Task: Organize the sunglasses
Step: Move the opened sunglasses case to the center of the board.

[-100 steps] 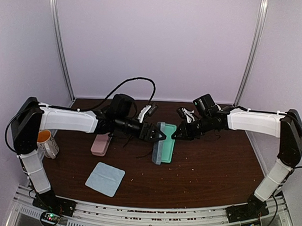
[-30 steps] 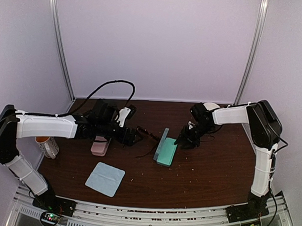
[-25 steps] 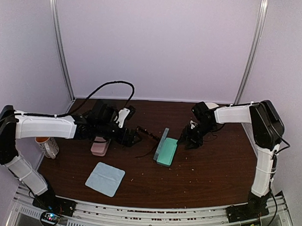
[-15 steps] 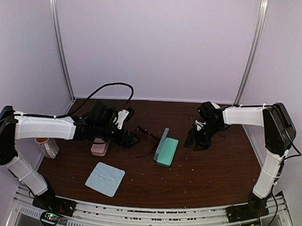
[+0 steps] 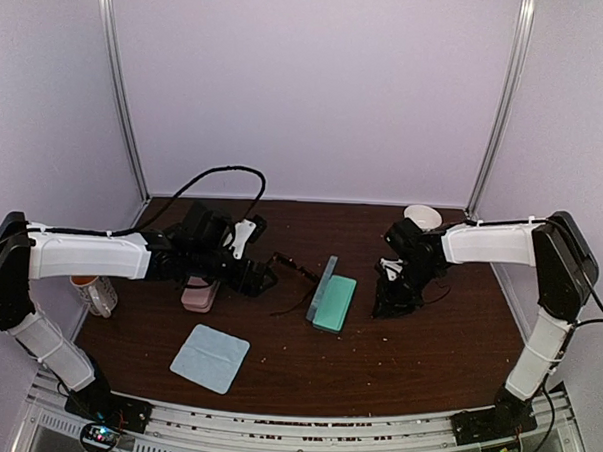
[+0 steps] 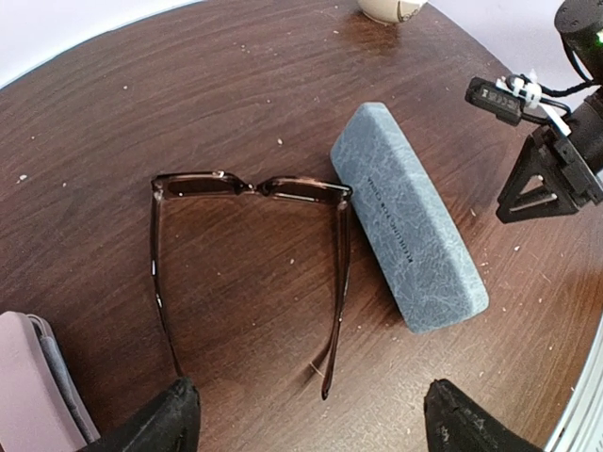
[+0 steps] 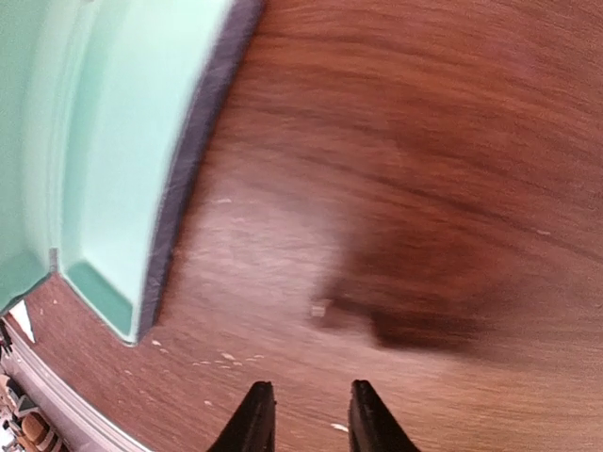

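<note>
The reddish-brown sunglasses (image 6: 250, 185) lie unfolded on the table, temples pointing toward my left gripper (image 6: 316, 433). That gripper is open, its fingertips outside the temple ends and holding nothing. From above, the sunglasses (image 5: 294, 274) sit between my left gripper (image 5: 267, 278) and the open grey-blue case (image 5: 331, 297). The case lid's outer side (image 6: 410, 217) faces the left wrist camera. Its teal inside (image 7: 104, 141) shows in the right wrist view. My right gripper (image 7: 311, 424) hovers over bare table to the right of the case, jaws slightly apart and empty. It (image 5: 390, 306) points down.
A pink case (image 5: 200, 294) lies under the left arm. A light-blue cloth (image 5: 210, 357) is at the near left. A mug (image 5: 96, 292) stands at the left edge and a white cup (image 5: 422, 216) at the back right. Crumbs dot the wood.
My right gripper has drawn back from the case's right side, moving right and nearer to me. The left arm has moved left; the sunglasses have stayed put.
</note>
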You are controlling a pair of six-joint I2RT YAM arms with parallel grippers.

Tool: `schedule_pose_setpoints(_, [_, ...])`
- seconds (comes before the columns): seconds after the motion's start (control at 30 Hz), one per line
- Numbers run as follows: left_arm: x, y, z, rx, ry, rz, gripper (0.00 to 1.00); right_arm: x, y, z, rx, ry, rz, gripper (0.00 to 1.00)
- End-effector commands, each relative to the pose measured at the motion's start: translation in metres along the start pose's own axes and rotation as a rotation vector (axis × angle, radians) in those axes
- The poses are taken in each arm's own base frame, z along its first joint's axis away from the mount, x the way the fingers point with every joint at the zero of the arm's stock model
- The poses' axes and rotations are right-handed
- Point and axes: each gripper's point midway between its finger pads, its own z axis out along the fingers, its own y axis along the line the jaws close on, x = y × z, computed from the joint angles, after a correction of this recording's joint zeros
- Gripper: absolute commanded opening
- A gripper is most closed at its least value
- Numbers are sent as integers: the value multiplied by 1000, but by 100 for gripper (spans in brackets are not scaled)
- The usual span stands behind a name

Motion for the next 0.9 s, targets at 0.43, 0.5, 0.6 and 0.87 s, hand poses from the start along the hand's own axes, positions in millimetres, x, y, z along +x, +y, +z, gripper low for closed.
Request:
schedule_pose_setpoints(0.43, [7, 9, -23, -58, -23, 8, 84, -29, 85, 40, -123, -20, -84, 10])
schedule_pose_setpoints(0.5, [10, 11, -24, -63, -23, 4, 83, -33, 90, 42, -141, -25, -80, 9])
schedule_pose_setpoints(0.6, [12, 13, -26, -72, -25, 1, 83, -41, 96, 43, -156, -41, -70, 9])
schedule_pose_setpoints(0.87, [19, 18, -28, -97, -19, 0, 83, -63, 121, 46, -242, -75, -60, 9])
